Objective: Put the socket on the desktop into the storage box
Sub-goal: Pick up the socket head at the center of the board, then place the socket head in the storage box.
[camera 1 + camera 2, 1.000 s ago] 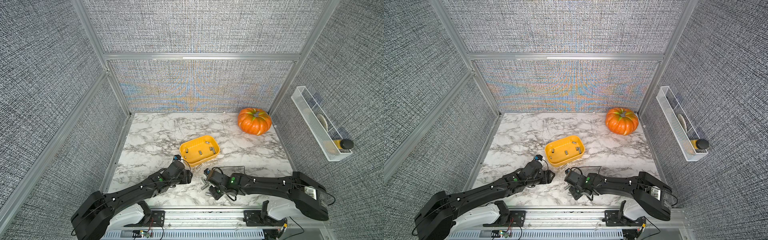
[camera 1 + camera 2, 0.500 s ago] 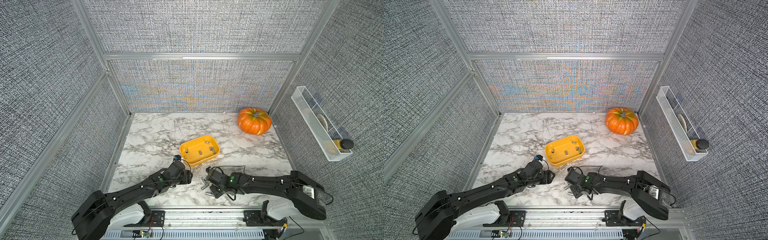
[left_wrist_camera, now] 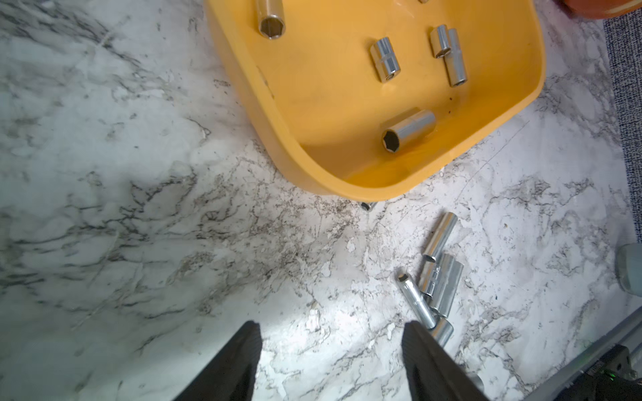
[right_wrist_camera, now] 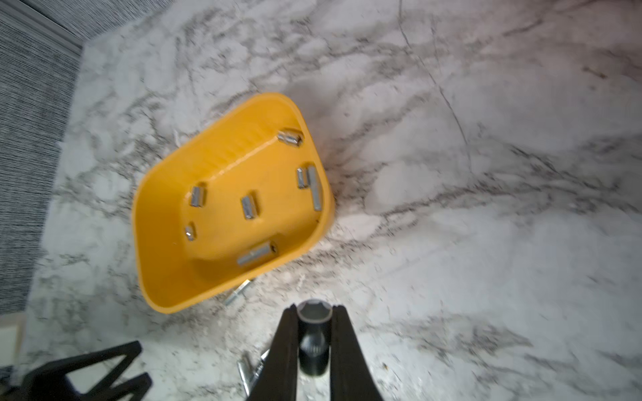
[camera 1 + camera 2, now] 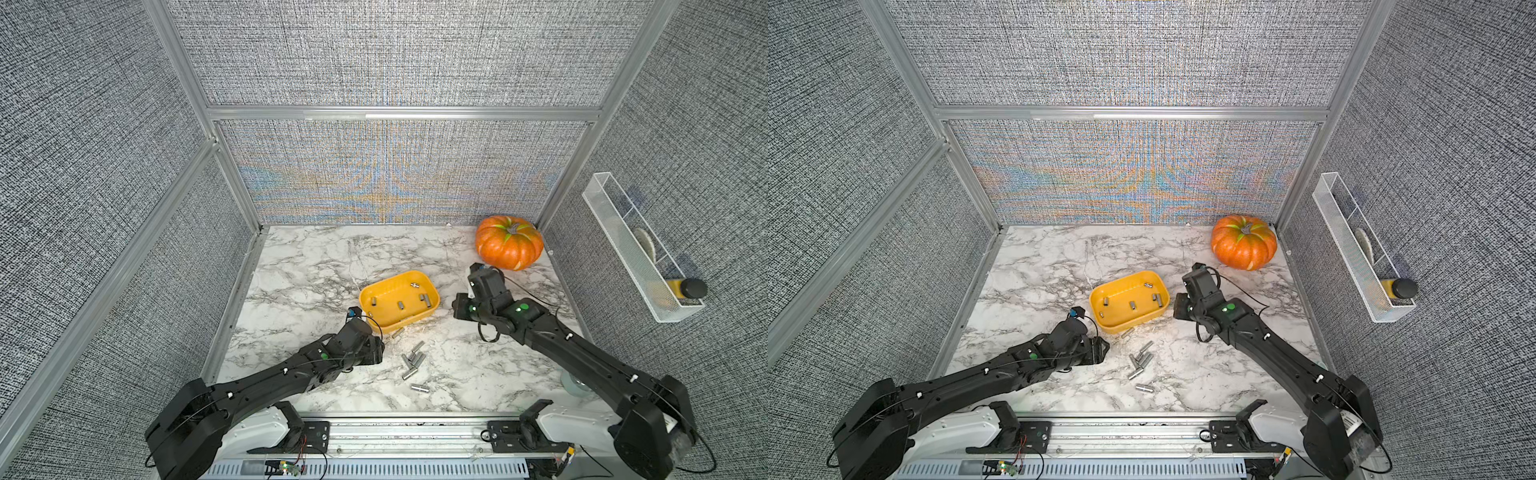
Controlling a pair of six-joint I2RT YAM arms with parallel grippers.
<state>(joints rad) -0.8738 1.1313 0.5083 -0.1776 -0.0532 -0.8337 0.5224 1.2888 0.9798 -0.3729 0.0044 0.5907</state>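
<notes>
The yellow storage box (image 5: 415,322) (image 5: 1133,325) sits mid-desktop (image 5: 311,270) with several silver sockets (image 5: 401,304) lying inside. In the right wrist view my right gripper (image 4: 314,309) is shut on a dark socket (image 4: 314,333), raised above the marble beside the box (image 4: 153,277). In both top views it (image 5: 456,309) (image 5: 1177,309) hovers just right of the box. More loose sockets (image 5: 413,359) (image 5: 1140,359) (image 3: 437,277) lie in front of the box. My left gripper (image 5: 380,349) (image 3: 331,330) is open and holds nothing, low over the marble left of that cluster.
An orange pumpkin (image 5: 509,249) stands at the back right corner. A white wire basket (image 5: 640,257) hangs on the right wall. One socket (image 5: 397,332) lies against the box's front wall, another (image 5: 419,388) lies near the front rail. Aluminium rails edge the desktop.
My right gripper has risen from the socket cluster near the front and swung back and right to beside the box, shut on a socket. The left arm has not moved.
</notes>
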